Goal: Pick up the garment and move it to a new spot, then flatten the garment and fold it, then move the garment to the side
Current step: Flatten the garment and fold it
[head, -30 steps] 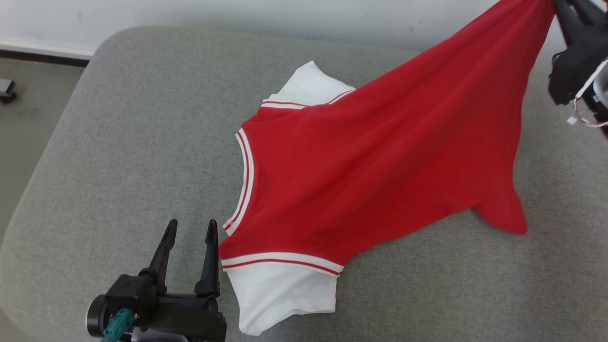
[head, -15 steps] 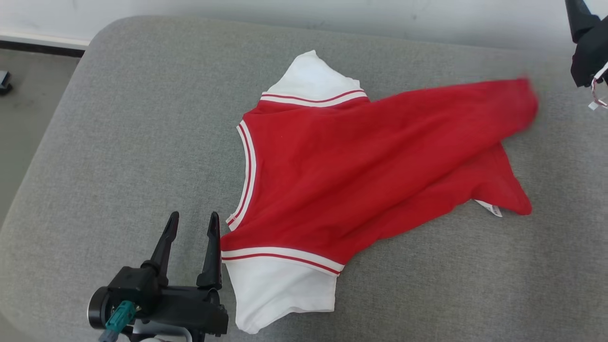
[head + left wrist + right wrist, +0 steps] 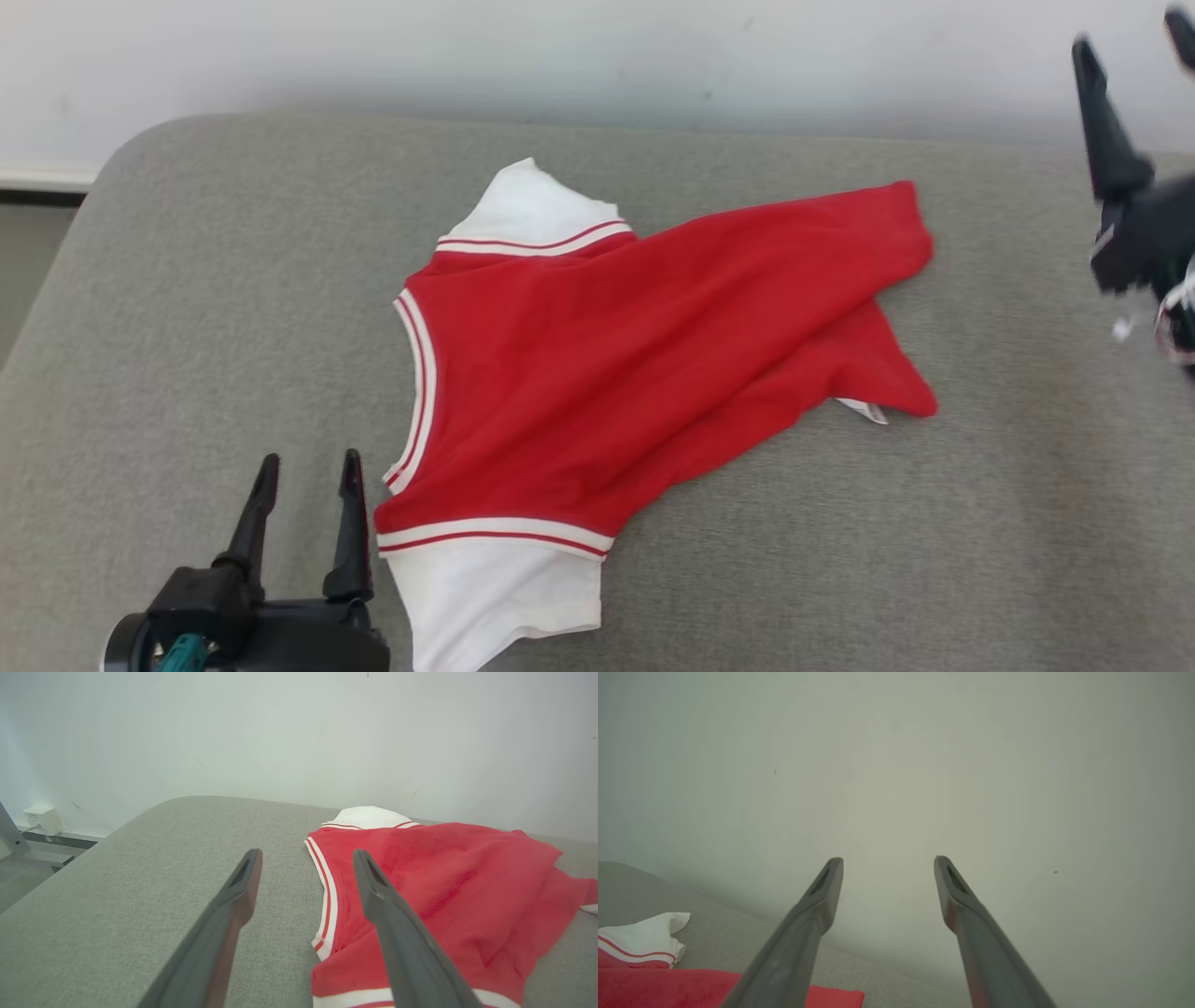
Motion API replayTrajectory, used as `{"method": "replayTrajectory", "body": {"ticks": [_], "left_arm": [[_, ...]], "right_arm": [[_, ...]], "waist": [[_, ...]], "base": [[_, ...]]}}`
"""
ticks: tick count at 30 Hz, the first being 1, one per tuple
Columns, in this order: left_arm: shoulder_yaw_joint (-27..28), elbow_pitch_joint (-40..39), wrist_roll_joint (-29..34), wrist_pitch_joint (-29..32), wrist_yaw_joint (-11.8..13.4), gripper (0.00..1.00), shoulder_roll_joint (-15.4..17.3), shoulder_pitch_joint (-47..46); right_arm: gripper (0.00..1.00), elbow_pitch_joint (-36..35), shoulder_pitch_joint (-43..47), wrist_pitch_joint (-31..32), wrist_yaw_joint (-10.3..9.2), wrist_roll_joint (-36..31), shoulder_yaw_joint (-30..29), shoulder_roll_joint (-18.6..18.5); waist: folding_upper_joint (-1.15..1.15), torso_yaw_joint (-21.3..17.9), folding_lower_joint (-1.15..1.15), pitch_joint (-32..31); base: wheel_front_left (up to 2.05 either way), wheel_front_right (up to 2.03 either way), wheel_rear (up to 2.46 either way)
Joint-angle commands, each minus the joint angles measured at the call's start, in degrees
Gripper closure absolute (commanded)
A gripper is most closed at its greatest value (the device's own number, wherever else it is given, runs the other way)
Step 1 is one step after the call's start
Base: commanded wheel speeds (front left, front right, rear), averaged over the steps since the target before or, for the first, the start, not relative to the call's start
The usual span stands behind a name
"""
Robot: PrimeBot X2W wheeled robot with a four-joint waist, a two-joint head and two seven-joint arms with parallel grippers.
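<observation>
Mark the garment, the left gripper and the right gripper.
garment [image 3: 635,373]: head view, middle of its red body.
left gripper [image 3: 310,457]: head view, midway between the tips of its fingers.
right gripper [image 3: 888,860]: right wrist view, midway between the tips of its fingers.

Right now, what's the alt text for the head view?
A red jersey with white sleeves lies rumpled on a grey cushion. The open left gripper is at lower left near its neckline; the open right gripper is upper right, apart from it.
</observation>
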Motion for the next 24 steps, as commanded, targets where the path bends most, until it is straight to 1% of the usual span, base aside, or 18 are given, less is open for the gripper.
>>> {"method": "replayTrajectory", "body": {"ticks": [1, 2, 5, 9, 15, 20, 24], "left_arm": [[0.82, -0.32, 0.55, -0.12, -0.23, 0.00, 0.04, 0.88], [1.58, -0.78, 1.01, -0.13, -0.36, 0.00, 0.02, 1.55], [1.89, -1.56, 1.21, -0.13, -0.06, 0.00, 0.05, 2.24], [1.97, -2.18, 1.40, -0.13, -0.06, 0.00, 0.04, 2.90], [2.29, -2.83, 1.82, -0.12, 0.22, 0.00, 0.04, 3.41], [3.09, -3.83, 2.15, -0.13, 0.46, 0.00, 0.03, 3.93], [3.19, -4.11, 2.33, -0.13, 0.41, 0.00, 0.02, 3.88]], "right_arm": [[0.00, -1.88, 3.69, 0.02, -0.17, -0.72, -1.83, -0.04], [0.00, -4.98, 9.03, 0.03, -0.16, -1.43, -4.82, 0.46], [0.00, -9.19, 17.10, 0.02, -0.17, -2.28, -8.69, 1.12], [0.00, -14.93, 27.47, 0.02, -0.16, -3.02, -14.29, 3.26], [0.00, -22.79, 40.99, 0.01, -0.16, -4.45, -21.65, 8.32], [0.00, -26.23, 47.55, 0.02, -0.16, -5.80, -24.09, 11.47], [0.00, -26.49, 48.37, 0.02, -0.16, -5.94, -24.17, 11.93]], "waist": [[0.00, -2.87, 0.01, -2.33], [0.00, -3.68, 0.01, -2.76], [0.00, -4.38, 0.01, -3.11], [0.00, -4.91, 0.01, -3.30], [0.00, -5.48, 0.01, -3.51], [0.00, -6.05, 0.01, -3.20], [0.00, -6.14, 0.01, -2.95]], "base": [[0.00, 0.00, 0.00], [0.00, 0.00, 0.00], [0.00, 0.00, 0.00], [0.00, 0.00, 0.00], [0.00, 0.00, 0.00], [0.00, 0.00, 0.00], [0.00, 0.00, 0.00]]}}
